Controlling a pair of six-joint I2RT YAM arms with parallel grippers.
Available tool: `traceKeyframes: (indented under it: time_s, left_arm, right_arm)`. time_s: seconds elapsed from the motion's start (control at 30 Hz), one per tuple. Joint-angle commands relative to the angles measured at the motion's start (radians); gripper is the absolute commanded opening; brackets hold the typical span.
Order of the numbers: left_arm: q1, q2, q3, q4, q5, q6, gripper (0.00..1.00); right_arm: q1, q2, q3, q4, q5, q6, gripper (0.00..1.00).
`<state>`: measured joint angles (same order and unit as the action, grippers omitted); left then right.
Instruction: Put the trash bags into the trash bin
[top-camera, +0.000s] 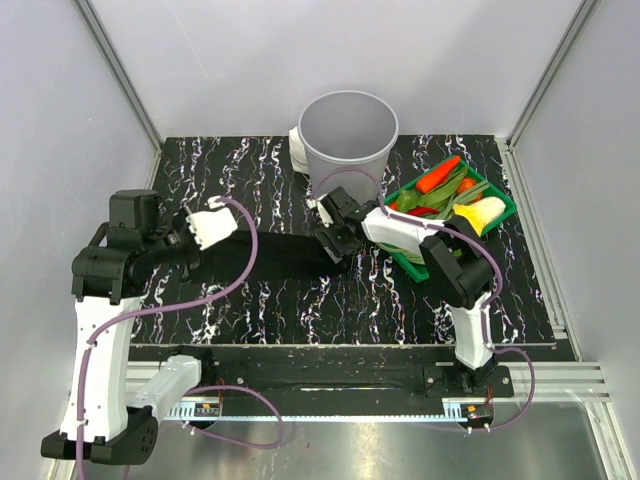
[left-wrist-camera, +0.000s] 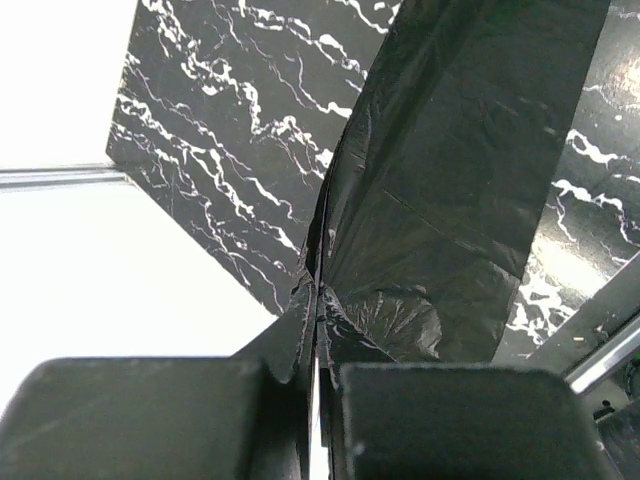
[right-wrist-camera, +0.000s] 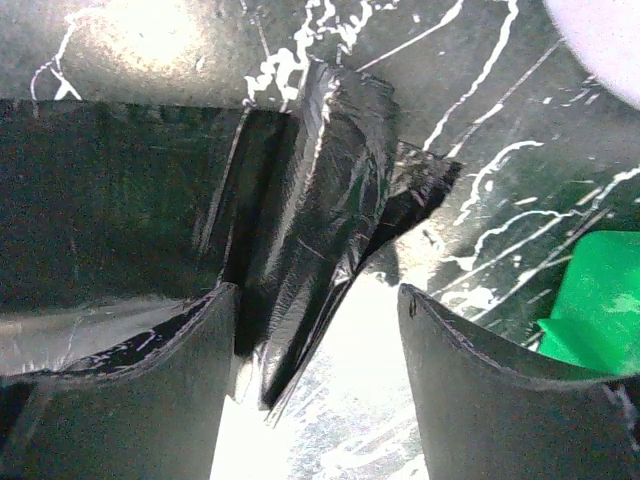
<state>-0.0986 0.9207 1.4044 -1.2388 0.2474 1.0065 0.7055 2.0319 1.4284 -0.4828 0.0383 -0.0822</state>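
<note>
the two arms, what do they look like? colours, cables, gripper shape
Both the left arm and the right arm have white link shells, black joints and black bases on a silver rail. A purple cable loops loosely along each. The left gripper has blocky matte black fingers; the right gripper has black fingers with curved upper edges.

Thin, glossy, crinkled black plastic film trash bag (left-wrist-camera: 450, 200), smooth matt grey plastic trash bin (top-camera: 325, 170), glossy marble-patterned table (top-camera: 260, 300), green plastic basket (top-camera: 505, 203)
</note>
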Motion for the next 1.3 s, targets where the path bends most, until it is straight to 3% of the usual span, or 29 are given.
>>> traceKeyframes:
  time_s: [0.0, 0.53, 0.73, 1.07, 1.27]
  left_arm:
    - [0.023, -0.025, -0.034, 0.013, -0.046, 0.033, 0.0]
    - [0.062, -0.039, -0.01, -0.025, -0.112, 0.096, 0.0]
    - [0.068, -0.042, 0.021, -0.04, -0.134, 0.11, 0.0]
    - [0.069, -0.023, 0.097, -0.051, -0.05, 0.089, 0.0]
    - [0.068, -0.006, 0.126, -0.024, 0.013, 0.058, 0.0]
  right_arm:
    - [-0.018, -0.09, -0.008, 0.032, 0.077, -0.034, 0.7]
    - [-0.047, -0.16, -0.051, 0.032, 0.109, -0.05, 0.7]
    - [-0.046, -0.19, -0.037, 0.026, 0.051, -0.044, 0.7]
    - [-0.026, -0.156, 0.024, 0.006, -0.136, 0.001, 0.72]
    - [0.015, -0.078, 0.087, 0.006, -0.156, 0.018, 0.73]
